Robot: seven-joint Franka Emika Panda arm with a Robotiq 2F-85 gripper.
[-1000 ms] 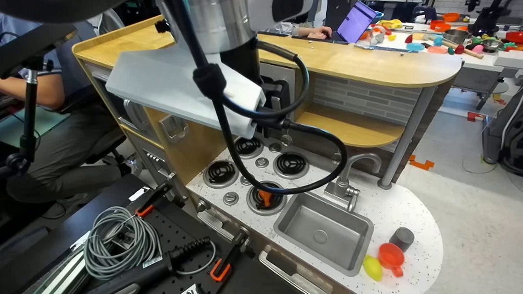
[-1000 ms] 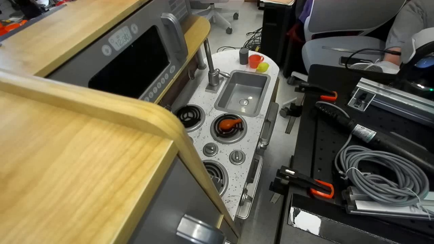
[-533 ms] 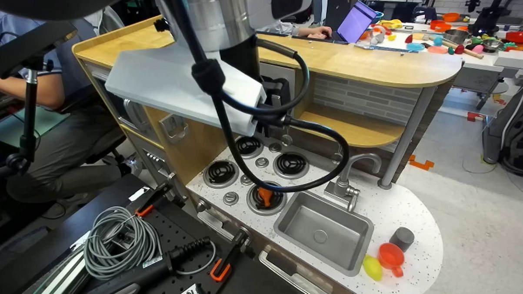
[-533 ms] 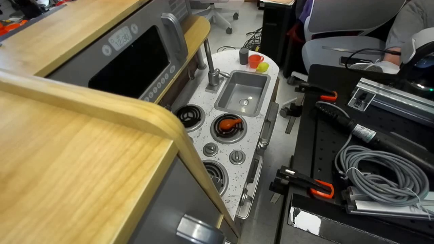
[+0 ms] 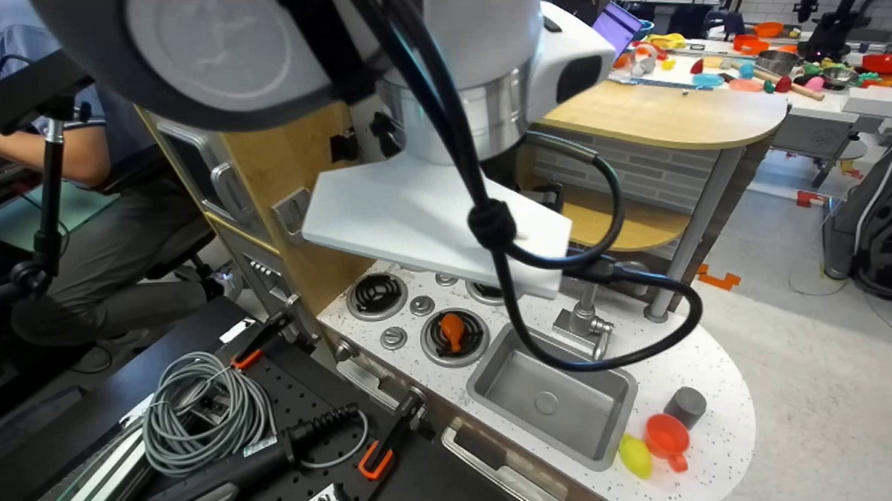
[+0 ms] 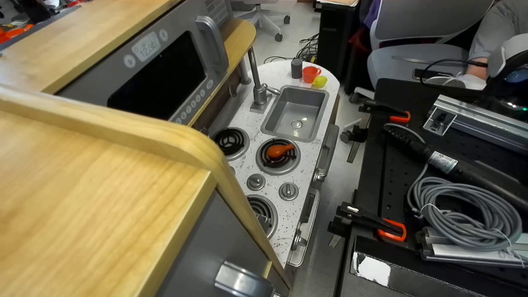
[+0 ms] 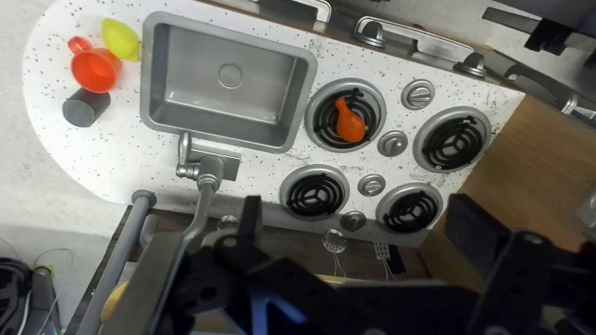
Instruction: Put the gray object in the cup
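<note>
The gray object is a small dark gray cylinder [image 5: 686, 407] on the white counter beyond the sink. It also shows in an exterior view [image 6: 296, 68] and in the wrist view [image 7: 86, 107]. The red cup [image 5: 667, 437] stands right beside it, with its handle on the side away from the cylinder; it also shows in an exterior view [image 6: 310, 74] and in the wrist view [image 7: 95, 70]. My gripper [image 7: 355, 199] is open and empty, with its fingers wide apart, high above the stove end. In an exterior view it is mostly hidden behind the arm and a white plate.
A yellow lemon-like piece [image 7: 120, 39] touches the cup. The gray sink [image 7: 153, 70] with its tall faucet [image 7: 205, 204] lies between the stove and the cup. An orange piece [image 7: 350, 123] rests on a burner. A wooden shelf [image 5: 608, 215] and gray post [image 5: 694, 234] stand behind.
The arm has swung to the right and a little lower in an exterior view, along the counter toward the sink. The cylinder, cup and yellow piece have not moved.
</note>
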